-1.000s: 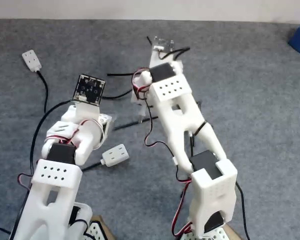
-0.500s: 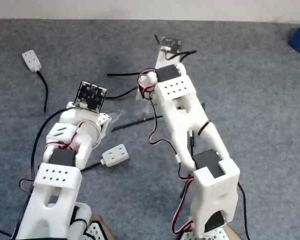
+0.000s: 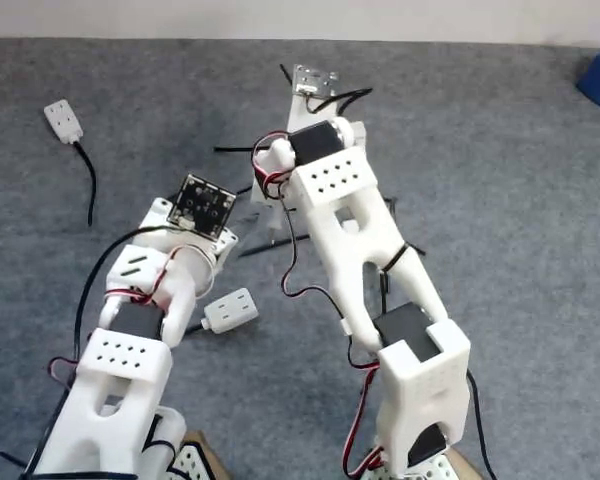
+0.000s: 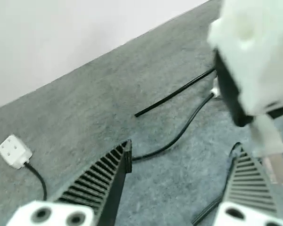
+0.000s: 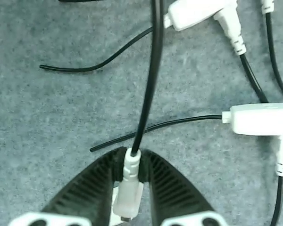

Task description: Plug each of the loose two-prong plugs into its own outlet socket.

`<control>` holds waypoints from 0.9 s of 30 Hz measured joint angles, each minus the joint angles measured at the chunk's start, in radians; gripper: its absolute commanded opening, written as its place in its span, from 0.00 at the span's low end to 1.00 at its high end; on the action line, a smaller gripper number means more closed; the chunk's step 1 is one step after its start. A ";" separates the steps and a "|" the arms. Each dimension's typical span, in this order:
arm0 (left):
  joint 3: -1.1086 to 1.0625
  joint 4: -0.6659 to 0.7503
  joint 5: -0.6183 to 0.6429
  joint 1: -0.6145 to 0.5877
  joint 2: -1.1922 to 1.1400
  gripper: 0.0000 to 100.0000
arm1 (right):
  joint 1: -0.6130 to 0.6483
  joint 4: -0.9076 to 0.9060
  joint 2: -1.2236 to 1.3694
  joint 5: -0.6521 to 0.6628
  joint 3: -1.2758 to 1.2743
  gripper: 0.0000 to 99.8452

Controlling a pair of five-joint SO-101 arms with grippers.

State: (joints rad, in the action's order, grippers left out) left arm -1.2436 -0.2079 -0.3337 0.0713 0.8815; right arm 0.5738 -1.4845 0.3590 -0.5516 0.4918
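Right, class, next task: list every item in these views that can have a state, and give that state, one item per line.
Left pincer: open, empty.
Right pincer: shut on white two-prong plug with black cord.
Far white block socket: nothing plugged in.
Near white block socket: nothing plugged in.
Two other white plugs: plugged into white sockets on grey carpet.

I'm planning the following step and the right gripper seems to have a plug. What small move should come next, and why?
Probably carry the plug toward the socket lying beside the left arm. The right gripper is shut on the plug, its black cord running out over the carpet, while the left gripper is open and empty.
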 measured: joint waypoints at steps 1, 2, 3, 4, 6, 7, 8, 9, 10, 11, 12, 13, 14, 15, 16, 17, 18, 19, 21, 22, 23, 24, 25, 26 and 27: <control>0.000 0.000 0.000 0.008 0.000 0.32 | 0.000 0.000 0.000 0.000 0.000 0.01; 0.000 0.000 0.000 0.012 0.000 0.32 | 0.000 0.000 0.000 0.000 0.000 0.01; 0.000 0.000 0.000 0.017 0.000 0.32 | 0.000 0.003 0.000 0.000 0.000 0.01; 0.000 0.000 0.000 0.020 0.000 0.32 | 0.000 0.011 0.000 0.000 0.000 0.01; 0.000 -0.003 0.000 0.021 0.000 0.32 | -0.005 0.032 0.000 0.000 -0.005 0.01; 0.000 -0.014 0.000 0.021 0.000 0.32 | -0.009 0.052 0.000 0.005 -0.017 0.01; 0.000 -0.028 0.000 0.020 0.000 0.32 | -0.018 0.068 0.000 0.014 -0.032 0.01; 0.000 -0.043 0.000 0.020 0.000 0.32 | -0.028 0.075 0.000 0.021 -0.043 0.01; 0.000 -0.054 0.000 0.025 0.000 0.32 | -0.037 0.080 0.000 0.026 -0.054 0.01; 0.000 -0.057 0.000 0.032 0.000 0.32 | -0.044 0.080 0.000 0.029 -0.063 0.01; 0.000 -0.058 0.000 0.040 0.000 0.32 | -0.051 0.080 0.000 0.031 -0.063 0.01; 0.000 -0.058 0.000 0.051 0.000 0.32 | -0.051 0.078 0.000 0.031 -0.063 0.01; 0.000 -0.058 0.000 0.061 0.000 0.32 | -0.051 0.078 0.000 0.031 -0.063 0.01; 0.000 -0.058 -0.006 0.072 0.000 0.32 | -0.051 0.075 0.000 0.031 -0.063 0.01; 0.003 -0.058 -0.029 0.080 0.000 0.32 | -0.049 0.071 0.000 0.034 -0.063 0.01; 0.011 -0.058 -0.061 0.083 0.000 0.32 | -0.049 0.064 0.000 0.041 -0.063 0.01; 0.018 -0.058 -0.100 0.083 0.000 0.33 | -0.049 0.060 0.000 0.052 -0.063 0.01; 0.028 -0.058 -0.141 0.083 0.000 0.36 | -0.049 0.058 0.000 0.055 -0.063 0.01; 0.031 -0.055 -0.199 0.087 0.000 0.44 | -0.049 0.058 0.000 0.058 -0.063 0.01; 0.031 -0.048 -0.201 0.087 0.000 0.47 | -0.049 0.058 0.000 0.058 -0.063 0.01; 0.031 -0.037 -0.193 0.087 0.000 0.48 | -0.049 0.058 0.000 0.058 -0.063 0.01; 0.031 -0.028 -0.172 0.086 0.000 0.48 | -0.049 0.052 0.000 0.058 -0.063 0.01; 0.031 -0.021 -0.143 0.086 0.000 0.47 | -0.049 0.051 0.000 0.058 -0.063 0.01; 0.031 -0.018 -0.123 0.086 0.000 0.45 | -0.049 0.048 0.000 0.058 -0.063 0.01; 0.031 -0.018 -0.115 0.086 0.000 0.44 | -0.049 0.048 0.000 0.058 -0.063 0.01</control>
State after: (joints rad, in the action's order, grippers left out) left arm -1.2129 -0.2263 -0.4488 0.1573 0.8815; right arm 0.5247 -1.4369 0.3590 -0.4933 0.4289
